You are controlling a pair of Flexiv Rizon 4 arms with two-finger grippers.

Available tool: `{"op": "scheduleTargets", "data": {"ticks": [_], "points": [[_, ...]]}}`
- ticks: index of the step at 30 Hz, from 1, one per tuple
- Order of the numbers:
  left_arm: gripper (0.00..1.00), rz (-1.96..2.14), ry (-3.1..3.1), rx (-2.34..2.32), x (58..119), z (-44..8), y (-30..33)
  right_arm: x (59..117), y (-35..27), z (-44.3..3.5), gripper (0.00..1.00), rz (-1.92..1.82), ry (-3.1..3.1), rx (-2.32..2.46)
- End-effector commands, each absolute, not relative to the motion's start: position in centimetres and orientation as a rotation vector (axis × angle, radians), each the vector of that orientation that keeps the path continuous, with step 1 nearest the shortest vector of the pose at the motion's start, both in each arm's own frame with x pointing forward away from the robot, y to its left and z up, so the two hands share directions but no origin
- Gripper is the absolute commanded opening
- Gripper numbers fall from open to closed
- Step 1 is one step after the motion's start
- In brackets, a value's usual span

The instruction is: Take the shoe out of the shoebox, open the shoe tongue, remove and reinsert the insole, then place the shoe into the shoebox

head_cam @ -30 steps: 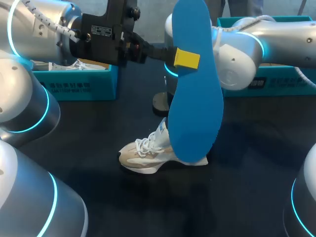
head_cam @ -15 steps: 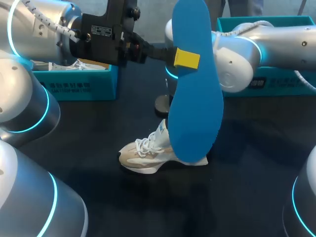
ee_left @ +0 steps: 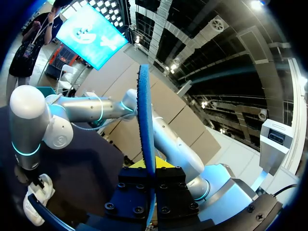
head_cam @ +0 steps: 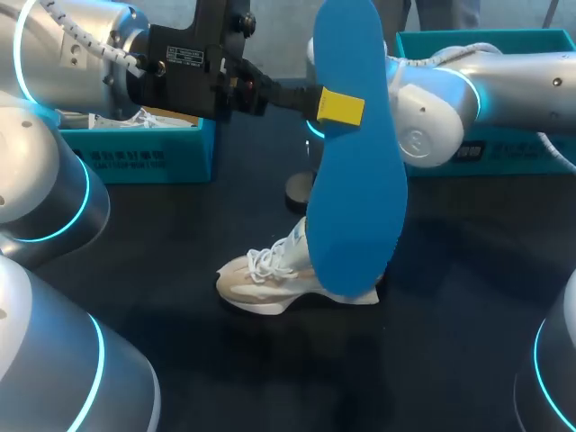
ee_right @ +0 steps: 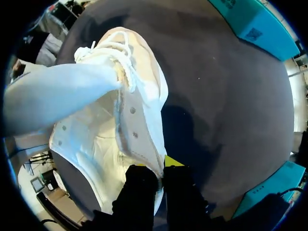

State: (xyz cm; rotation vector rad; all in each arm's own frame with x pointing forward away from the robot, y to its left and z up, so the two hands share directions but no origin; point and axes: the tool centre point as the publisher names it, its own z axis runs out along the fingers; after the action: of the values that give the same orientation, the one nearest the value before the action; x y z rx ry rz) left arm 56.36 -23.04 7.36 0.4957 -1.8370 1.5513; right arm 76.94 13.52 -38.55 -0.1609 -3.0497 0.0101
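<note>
**Left pincer** (ee_left: 150, 165): clamped on the blue insole (ee_left: 146, 120), which stands edge-on between its fingers.
- Risk: the narrow hold may let the insole swing or slip on the way down, so it would miss the opening.

**Right pincer** (ee_right: 160, 168): closed on the heel wall of the shoe (ee_right: 120, 125).
- Risk: a tug could tip the shoe.

**Position:** the shoe rests on the desk (head_cam: 450, 297), well below the left pincer.

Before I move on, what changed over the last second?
The right arm shifted slightly to the right, its claw pinching the shoe at the rim. The shoe hardly budged. The left claw holds the insole upright, as before.
</note>
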Motion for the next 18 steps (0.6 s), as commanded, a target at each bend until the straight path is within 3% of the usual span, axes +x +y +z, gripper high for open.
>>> {"op": "scheduleTargets", "data": {"ticks": [1, 18], "points": [[0.00, 1.554, -1.835, 0.495, 56.3, 7.2, -23.1, 76.2, 13.2, -37.9, 0.00, -0.018, -3.014, -0.289], [0.00, 1.554, -1.835, 0.495, 56.3, 7.2, -23.1, 71.2, 12.0, -33.6, 0.00, -0.229, -2.753, -1.270]]}}
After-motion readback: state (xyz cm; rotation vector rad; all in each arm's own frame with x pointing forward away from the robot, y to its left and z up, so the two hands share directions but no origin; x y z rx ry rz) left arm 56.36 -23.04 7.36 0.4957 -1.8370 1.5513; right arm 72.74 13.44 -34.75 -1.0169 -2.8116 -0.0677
